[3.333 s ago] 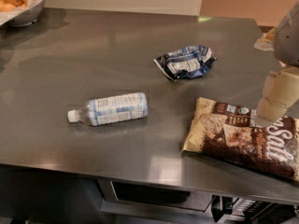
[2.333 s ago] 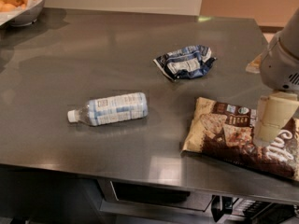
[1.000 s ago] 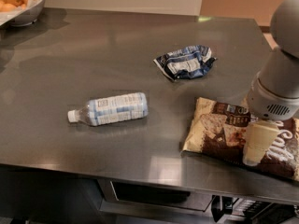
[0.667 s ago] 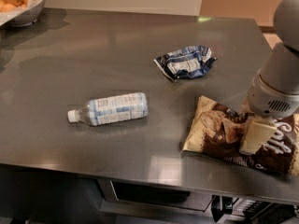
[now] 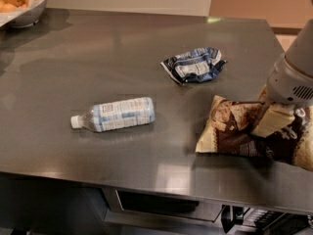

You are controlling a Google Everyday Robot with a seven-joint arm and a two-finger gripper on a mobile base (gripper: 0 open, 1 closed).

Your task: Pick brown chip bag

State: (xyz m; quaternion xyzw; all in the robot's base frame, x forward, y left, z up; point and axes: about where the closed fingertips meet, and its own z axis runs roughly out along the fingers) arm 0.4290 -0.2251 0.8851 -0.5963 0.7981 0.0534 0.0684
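end effector (image 5: 275,125) sits low on the right part of the brown chip bag (image 5: 230,131), covering its middle; the bag's right end runs off frame. Arm (image 5: 298,67) cut by the right edge. Bowl (image 5: 30,12) top-left cropped by the frame. Bottle (image 5: 115,114) label print too small to read

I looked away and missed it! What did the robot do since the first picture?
The gripper came down onto the brown chip bag, which now looks bunched up under it. The water bottle, the blue bag and the fruit bowl stayed put.
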